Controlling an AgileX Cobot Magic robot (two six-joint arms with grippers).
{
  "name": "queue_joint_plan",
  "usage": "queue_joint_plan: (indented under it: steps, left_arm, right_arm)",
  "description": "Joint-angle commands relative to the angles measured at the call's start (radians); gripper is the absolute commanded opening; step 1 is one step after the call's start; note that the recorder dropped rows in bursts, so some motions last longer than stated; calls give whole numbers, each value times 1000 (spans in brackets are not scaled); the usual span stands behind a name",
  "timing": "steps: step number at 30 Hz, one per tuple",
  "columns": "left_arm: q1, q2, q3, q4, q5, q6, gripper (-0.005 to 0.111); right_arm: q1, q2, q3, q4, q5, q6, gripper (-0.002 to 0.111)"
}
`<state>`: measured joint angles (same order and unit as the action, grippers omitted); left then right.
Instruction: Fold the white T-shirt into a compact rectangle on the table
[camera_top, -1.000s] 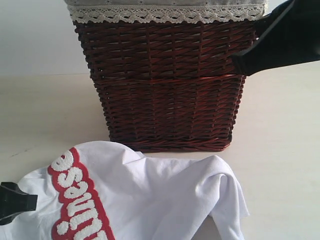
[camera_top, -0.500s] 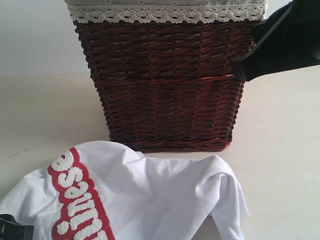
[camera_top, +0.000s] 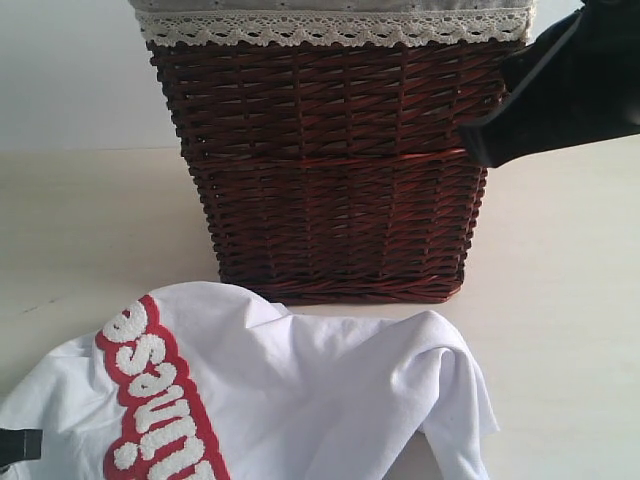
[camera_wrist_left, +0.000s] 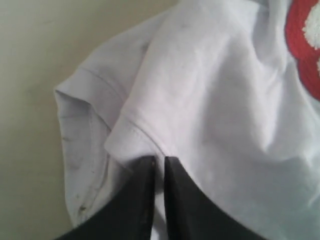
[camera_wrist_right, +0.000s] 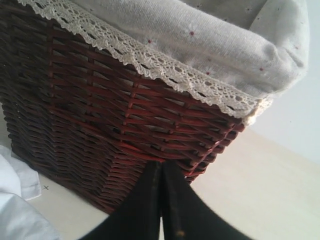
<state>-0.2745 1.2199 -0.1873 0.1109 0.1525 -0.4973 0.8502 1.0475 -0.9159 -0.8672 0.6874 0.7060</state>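
Near left on the pale beige counter (camera_top: 80, 220), the left jaws are now lowered and closed onto the sleeve hem of the soft white cotton T-shirt (camera_top: 330, 390), so folding may be started; the right jaws are shut, empty.

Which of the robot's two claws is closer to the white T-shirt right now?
The left. The left gripper has its tips right on the white T-shirt, at a sleeve hem. The right gripper is off the shirt, raised beside the wicker basket.

Plain pale wall (camera_top: 70, 75) behind — soft, even light; dark wicker basket (camera_top: 330, 170) in front.
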Motion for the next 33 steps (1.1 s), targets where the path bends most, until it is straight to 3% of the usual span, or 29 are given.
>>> queue_joint_plan:
  steps: [1, 6, 10, 13, 20, 24, 30, 33]
  left_arm:
    - [2, 14, 2, 9, -45, 39, 30]
    - [2, 138, 2, 9, -112, 46, 33]
    - [6, 272, -7, 9, -206, 80, 20]
    - [8, 376, -64, 9, -215, 110, 1]
    - [19, 511, -245, 9, -153, 159, 0]
    - [87, 518, -348, 16, -62, 212, 0]
    - [282, 511, -497, 16, -33, 255, 0]
    - [335, 511, -561, 11, 19, 255, 0]
  right_arm:
    - [-4, 6, 3, -3, -12, -4, 0]
    - [-4, 16, 3, 2, -12, -6, 0]
    - [-4, 17, 3, 2, -12, -6, 0]
    - [-4, 17, 3, 4, -12, -6, 0]
    - [-4, 17, 3, 4, -12, -6, 0]
    - [-4, 17, 3, 4, -12, -6, 0]
    - [-4, 17, 3, 4, -12, -6, 0]
    - [-4, 17, 3, 4, -12, -6, 0]
